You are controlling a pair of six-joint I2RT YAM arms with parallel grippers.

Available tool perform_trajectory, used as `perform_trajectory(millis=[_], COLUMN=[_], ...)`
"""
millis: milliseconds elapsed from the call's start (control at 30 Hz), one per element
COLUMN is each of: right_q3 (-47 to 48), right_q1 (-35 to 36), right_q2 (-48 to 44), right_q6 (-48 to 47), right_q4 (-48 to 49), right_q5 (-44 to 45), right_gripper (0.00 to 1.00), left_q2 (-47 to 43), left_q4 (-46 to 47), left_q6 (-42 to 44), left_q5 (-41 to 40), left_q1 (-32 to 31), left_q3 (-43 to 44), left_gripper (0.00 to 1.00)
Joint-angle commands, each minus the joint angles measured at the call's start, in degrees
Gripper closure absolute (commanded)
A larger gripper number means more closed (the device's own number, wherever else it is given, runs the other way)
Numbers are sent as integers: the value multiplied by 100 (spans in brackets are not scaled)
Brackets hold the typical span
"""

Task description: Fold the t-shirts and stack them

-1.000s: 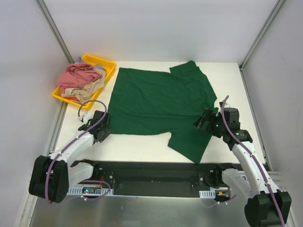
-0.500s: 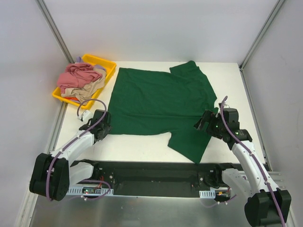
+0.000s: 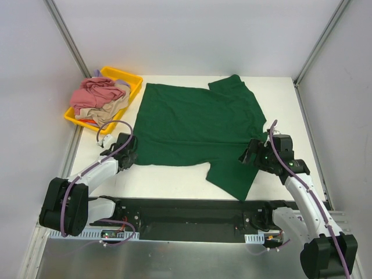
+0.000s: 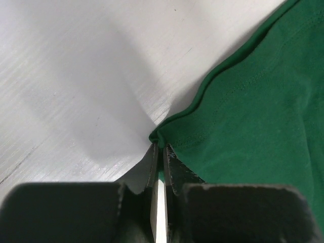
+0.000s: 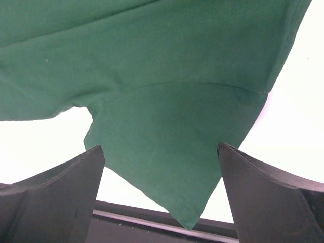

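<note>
White desk (image 3: 174,177) carries everything. Nearest, the left jaws are pinched tight on the hem corner (image 4: 154,136) of the green shirt (image 3: 192,125); the right jaws stand wide over its near sleeve (image 3: 232,174). That shirt lies spread flat mid-desk. Far left, a yellow tray (image 3: 132,80) holds the crumpled pink shirt (image 3: 96,93) and beige shirt (image 3: 110,109).

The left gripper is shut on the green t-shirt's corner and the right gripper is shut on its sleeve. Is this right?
No. The right gripper is open, its fingers wide apart over the sleeve of the green t-shirt, as the right wrist view shows. The left gripper is shut on the corner.
</note>
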Motion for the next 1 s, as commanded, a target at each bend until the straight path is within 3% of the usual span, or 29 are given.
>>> perform_trajectory(millis=[0, 200, 333, 500, 667, 967], right_q3=[120, 199, -134, -380, -574, -258], right_q1=[71, 1238, 1942, 2373, 2866, 3121], right_q2=[-252, -297, -288, 11, 335, 1425], right_q6=[-362, -144, 225, 805, 1403, 1729], right_q4=[-652, -1628, -1674, -1454, -1199, -1198], right_q5=[-426, -93, 197, 575, 1171, 1868], right_gripper=[4, 3, 4, 15, 19, 30], left_q2=[-68, -446, -481, -542, -674, -745], left_q4=[-115, -98, -36, 25, 25, 25], left_q6=[99, 230, 248, 494, 521, 582], left_q5=[30, 179, 424, 654, 698, 751], left_q1=[20, 20, 20, 20, 20, 20], left_q3=[16, -45, -37, -89, -177, -186], left_gripper=[100, 100, 100, 100, 100, 100])
